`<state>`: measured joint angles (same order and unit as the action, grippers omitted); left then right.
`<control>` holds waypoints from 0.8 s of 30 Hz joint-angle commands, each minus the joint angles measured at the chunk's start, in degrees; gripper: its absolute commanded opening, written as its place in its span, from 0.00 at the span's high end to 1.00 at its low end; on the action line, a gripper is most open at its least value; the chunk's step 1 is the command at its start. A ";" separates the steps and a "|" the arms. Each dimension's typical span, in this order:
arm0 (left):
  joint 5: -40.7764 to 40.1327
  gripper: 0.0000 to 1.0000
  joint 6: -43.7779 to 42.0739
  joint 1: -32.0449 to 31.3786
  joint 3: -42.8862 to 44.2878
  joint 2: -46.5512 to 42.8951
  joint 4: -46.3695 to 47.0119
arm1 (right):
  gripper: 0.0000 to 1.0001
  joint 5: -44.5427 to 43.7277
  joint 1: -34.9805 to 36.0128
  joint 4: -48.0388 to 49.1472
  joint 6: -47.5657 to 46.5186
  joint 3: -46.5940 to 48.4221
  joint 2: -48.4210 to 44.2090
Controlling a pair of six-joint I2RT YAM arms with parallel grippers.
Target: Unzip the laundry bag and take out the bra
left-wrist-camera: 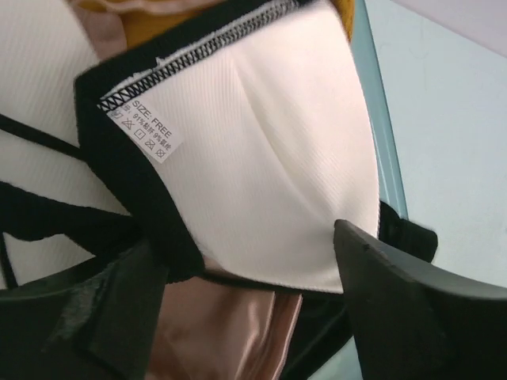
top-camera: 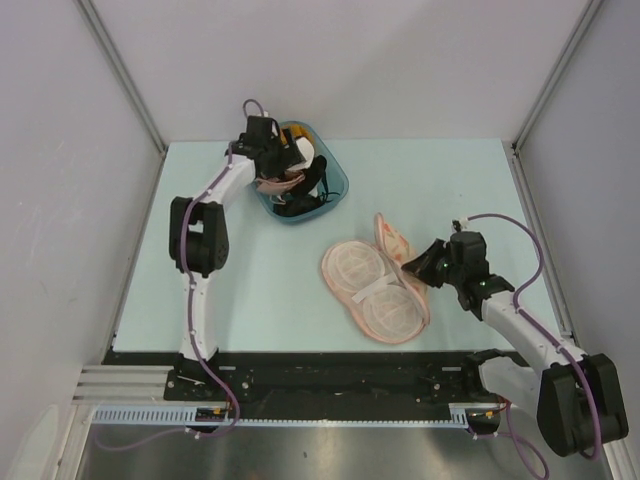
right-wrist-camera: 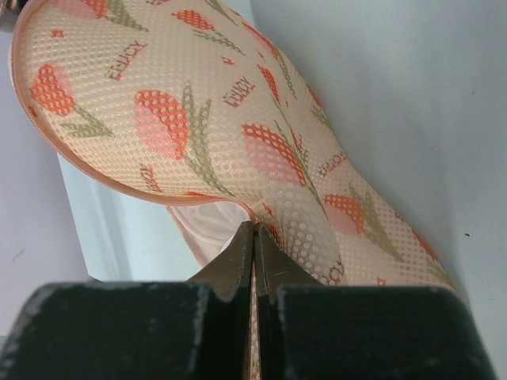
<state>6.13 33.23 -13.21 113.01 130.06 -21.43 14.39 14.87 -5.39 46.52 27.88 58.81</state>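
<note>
Right gripper (right-wrist-camera: 253,247) pinches tight on the raised flap of the laundry bag (top-camera: 375,292), its wrist view and the top view showing that. Left gripper (left-wrist-camera: 253,297) gapes wide over the bra (left-wrist-camera: 277,158) in the teal tub (top-camera: 340,186). Bag lies lengthwise, far-left to near-right.

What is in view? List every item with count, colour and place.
laundry bag: one, cream-peach with orange tulips, unzipped on the table, centre-right, one flap lifted.
bra: one, white-cream with black trim, in the tub.
tub: one, teal, far centre.
pink garment: one, under the bra.
mustard fabric: a sliver, in the tub.
table: one, pale blue-green.
left pincer: black, open over the bra.
right pincer: black, shut on the lifted flap.
</note>
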 commanded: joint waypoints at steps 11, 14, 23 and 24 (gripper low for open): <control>1.30 0.00 -6.41 -4.79 -16.40 -31.95 -2.93 | 1.00 -5.15 -3.44 -6.98 1.47 2.53 -12.74; 2.31 0.00 -8.88 -8.49 -20.80 -36.54 -5.19 | 1.00 -8.67 -7.56 -11.03 -1.24 4.11 -15.73; 15.66 0.00 -7.13 -12.54 -37.40 -48.74 -0.28 | 1.00 -10.45 -21.10 -19.31 -10.57 12.20 -16.18; 15.67 0.00 -7.13 -12.63 -38.21 -49.72 -0.37 | 1.00 -9.92 -23.03 -19.31 -10.75 12.37 -15.40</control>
<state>15.66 26.83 -25.76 80.01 84.58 -23.53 4.16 -3.27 -21.98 39.88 37.52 42.30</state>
